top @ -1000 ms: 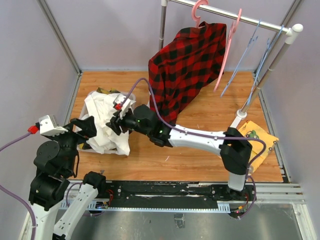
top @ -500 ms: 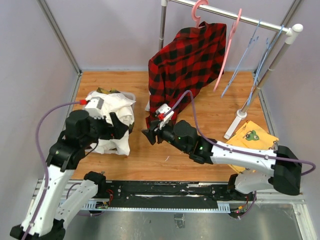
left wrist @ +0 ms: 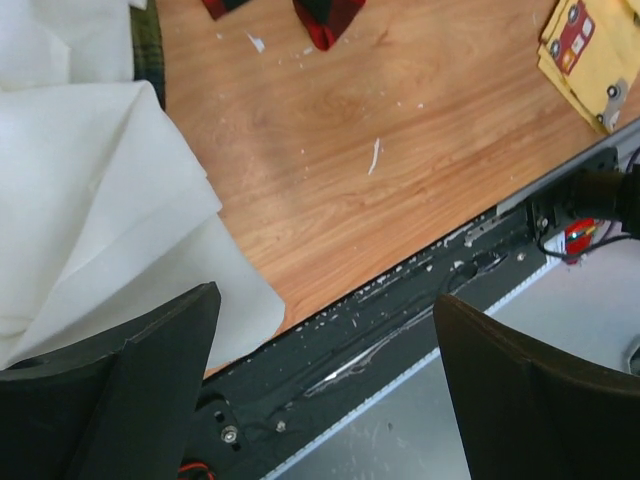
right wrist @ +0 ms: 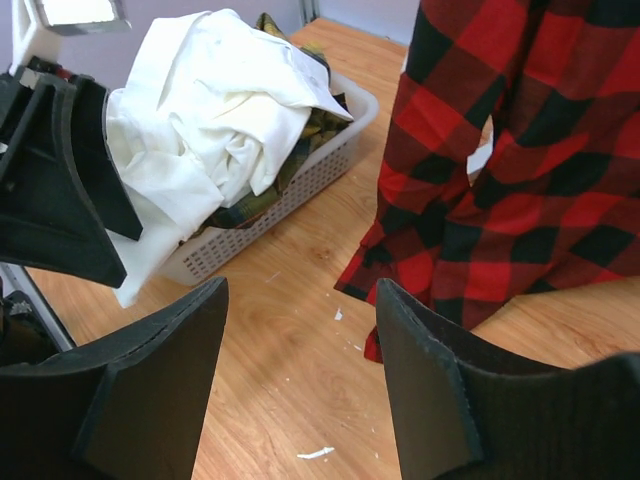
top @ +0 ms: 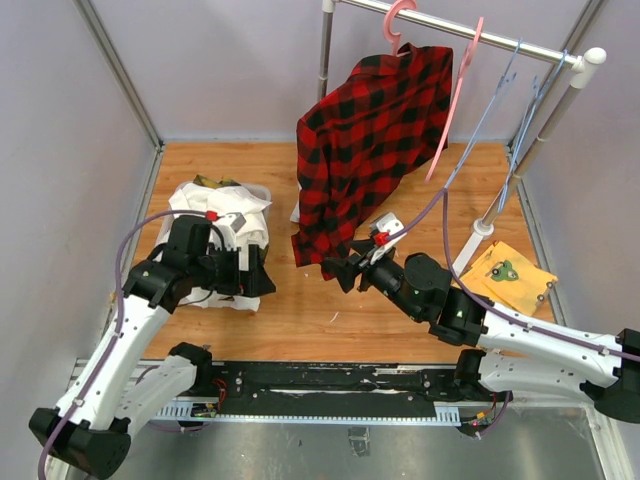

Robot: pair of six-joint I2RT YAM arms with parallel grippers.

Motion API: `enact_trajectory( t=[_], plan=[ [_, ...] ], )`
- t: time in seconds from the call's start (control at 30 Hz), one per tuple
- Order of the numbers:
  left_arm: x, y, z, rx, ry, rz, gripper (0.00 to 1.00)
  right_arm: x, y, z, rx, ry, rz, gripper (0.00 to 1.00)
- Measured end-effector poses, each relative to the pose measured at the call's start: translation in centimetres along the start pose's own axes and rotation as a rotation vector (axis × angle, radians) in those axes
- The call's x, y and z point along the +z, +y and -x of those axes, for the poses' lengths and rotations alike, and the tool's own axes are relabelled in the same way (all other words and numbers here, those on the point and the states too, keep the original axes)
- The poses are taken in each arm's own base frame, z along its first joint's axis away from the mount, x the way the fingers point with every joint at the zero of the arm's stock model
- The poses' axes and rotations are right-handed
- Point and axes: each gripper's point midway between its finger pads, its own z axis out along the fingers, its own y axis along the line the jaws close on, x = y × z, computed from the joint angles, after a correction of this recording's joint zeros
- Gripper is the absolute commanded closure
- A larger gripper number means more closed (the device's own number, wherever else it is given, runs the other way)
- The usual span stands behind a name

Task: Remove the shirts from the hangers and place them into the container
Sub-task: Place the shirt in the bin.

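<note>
1. Left tool (top: 258, 278): jaws wide apart, empty, beside the container (top: 262, 193), a white perforated plastic basket heaped with a crumpled white shirt (top: 215, 215).
2. Right tool (top: 338, 272): jaws apart, empty, facing the red-and-black plaid shirt (top: 370, 140), which drapes limp from a thick pink hanger (top: 398, 20).
3. Step, as judged: tucking the white shirt's overhanging edge into the basket. Next move calls for the left tool to tuck it in.

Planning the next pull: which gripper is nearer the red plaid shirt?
Right. The right gripper is near the hanging hem of the red plaid shirt; the left gripper is farther left, beside the basket.
</note>
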Motion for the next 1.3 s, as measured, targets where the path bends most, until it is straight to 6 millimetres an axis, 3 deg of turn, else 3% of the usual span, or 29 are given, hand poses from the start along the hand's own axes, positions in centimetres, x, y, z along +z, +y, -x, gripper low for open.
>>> enact_trajectory(
  t=[0.2, 0.3, 0.47, 0.63, 0.73, 1.0, 1.3],
  plan=[
    [2.4, 0.6, -2.3, 0.015, 0.117, 0.069, 0.0, -0.6, -0.9, -0.3, -0.005, 0.001, -0.032, 0.36],
    [3.5, 1.8, -2.7, 0.012, 0.149, 0.16, 0.0, -0.7, -1.0, -0.4, -0.008, 0.004, -0.04, 0.36],
    [3.7, 5.0, -1.4, -0.004, 0.096, 0.357, 0.0, -0.9, -1.5, -1.5, -0.035, 0.046, -0.054, 0.36],
    [2.3, 5.9, 2.2, 0.006, -0.028, 0.463, 0.0, -1.2, -2.1, -2.2, -0.066, 0.077, -0.075, 0.35],
    [2.4, 6.5, 3.4, -0.003, -0.052, 0.496, 0.0, -1.5, -2.5, -2.1, -0.072, 0.079, -0.091, 0.35],
    [6.3, 9.7, 1.5, -0.016, 0.137, 0.619, 0.0, -2.4, -3.2, -1.5, -0.08, 0.069, -0.112, 0.35],
    [7.6, 10.1, 1.0, -0.012, 0.179, 0.615, 0.0, -3.6, -4.1, -0.9, -0.093, 0.06, -0.139, 0.3]
  ],
)
